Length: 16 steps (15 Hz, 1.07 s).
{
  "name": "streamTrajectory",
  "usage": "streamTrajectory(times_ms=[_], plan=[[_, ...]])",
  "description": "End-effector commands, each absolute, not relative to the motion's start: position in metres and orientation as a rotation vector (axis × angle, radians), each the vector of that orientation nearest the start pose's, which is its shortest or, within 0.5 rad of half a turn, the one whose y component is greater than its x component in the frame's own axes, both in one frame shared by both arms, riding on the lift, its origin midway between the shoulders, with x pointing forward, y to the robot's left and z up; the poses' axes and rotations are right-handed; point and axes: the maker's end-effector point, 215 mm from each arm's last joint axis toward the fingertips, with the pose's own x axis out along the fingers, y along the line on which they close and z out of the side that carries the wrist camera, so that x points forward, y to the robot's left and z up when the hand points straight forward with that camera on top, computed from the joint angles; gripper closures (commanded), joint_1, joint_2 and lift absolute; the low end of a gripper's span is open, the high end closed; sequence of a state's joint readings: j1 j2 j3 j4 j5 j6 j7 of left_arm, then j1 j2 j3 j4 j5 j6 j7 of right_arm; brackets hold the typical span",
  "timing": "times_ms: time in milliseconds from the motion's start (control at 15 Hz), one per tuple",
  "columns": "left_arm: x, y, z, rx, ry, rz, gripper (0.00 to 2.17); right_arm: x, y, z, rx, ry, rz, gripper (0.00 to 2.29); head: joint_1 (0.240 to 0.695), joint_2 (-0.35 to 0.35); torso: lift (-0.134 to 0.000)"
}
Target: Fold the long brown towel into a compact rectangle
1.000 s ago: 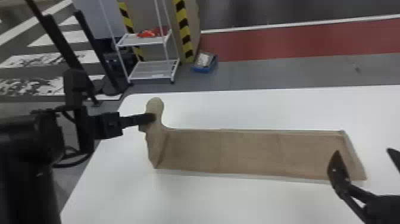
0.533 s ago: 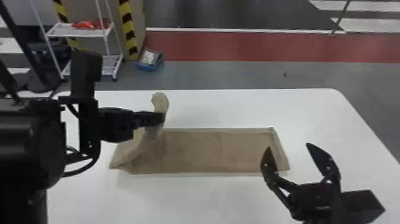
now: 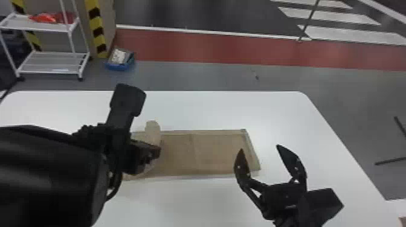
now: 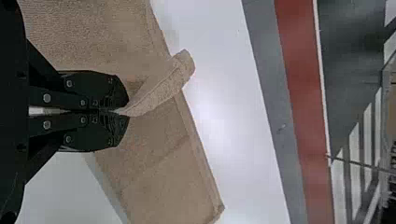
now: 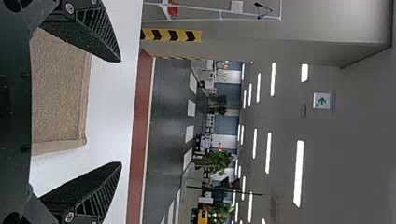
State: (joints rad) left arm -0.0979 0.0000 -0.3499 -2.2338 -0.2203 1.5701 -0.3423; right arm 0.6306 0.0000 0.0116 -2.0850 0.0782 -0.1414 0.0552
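In the head view, the left black two-fingered end effector [image 3: 157, 151] pinches a raised fold of the long brown cloth towel [image 3: 214, 154], the rest spread across the white desk [image 3: 187, 205]. On the floor, an open blue bin [image 3: 115, 67] holds something white [image 3: 118, 56].

Left wrist view: the fold sits right at the closed fingertips, so carry it low and slowly, keeping the edges lined up.

Right wrist view: the right black end effector [image 5: 120, 112] is wide open near the towel's end; best kept clear of the fold.

The brown towel [image 3: 214, 154] lies on a table [image 3: 187, 202] — part pinched up.
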Motion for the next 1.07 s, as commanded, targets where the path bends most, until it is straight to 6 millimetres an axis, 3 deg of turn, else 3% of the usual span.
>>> streamTrajectory(times_ms=[0,267,400,667,867,1000], plan=[[0.443,0.044,-0.390,0.166,0.856,-0.466,0.00,0.405,-0.207,-0.327,-0.071,-0.028,0.073,0.10,0.695,-0.179,-0.125],[0.437,0.028,-0.384,0.168,0.824,-0.505,0.07,0.407,-0.206,-0.327,-0.070,-0.024,0.074,0.10,0.695,-0.222,-0.125],[0.439,0.033,-0.377,0.152,0.808,-0.498,0.07,0.409,-0.203,-0.328,-0.067,-0.018,0.079,0.10,0.695,-0.230,-0.125],[0.459,0.067,-0.374,0.055,0.733,-0.448,0.07,0.422,-0.178,-0.359,-0.056,0.087,0.131,0.10,0.695,-0.199,-0.125],[0.478,0.106,-0.370,0.014,0.621,-0.395,0.07,0.435,-0.134,-0.373,-0.029,0.131,0.229,0.10,0.695,-0.116,-0.125],[0.496,0.132,-0.349,0.020,0.457,-0.359,0.07,0.438,-0.105,-0.378,-0.012,0.146,0.288,0.11,0.695,-0.061,-0.125]])
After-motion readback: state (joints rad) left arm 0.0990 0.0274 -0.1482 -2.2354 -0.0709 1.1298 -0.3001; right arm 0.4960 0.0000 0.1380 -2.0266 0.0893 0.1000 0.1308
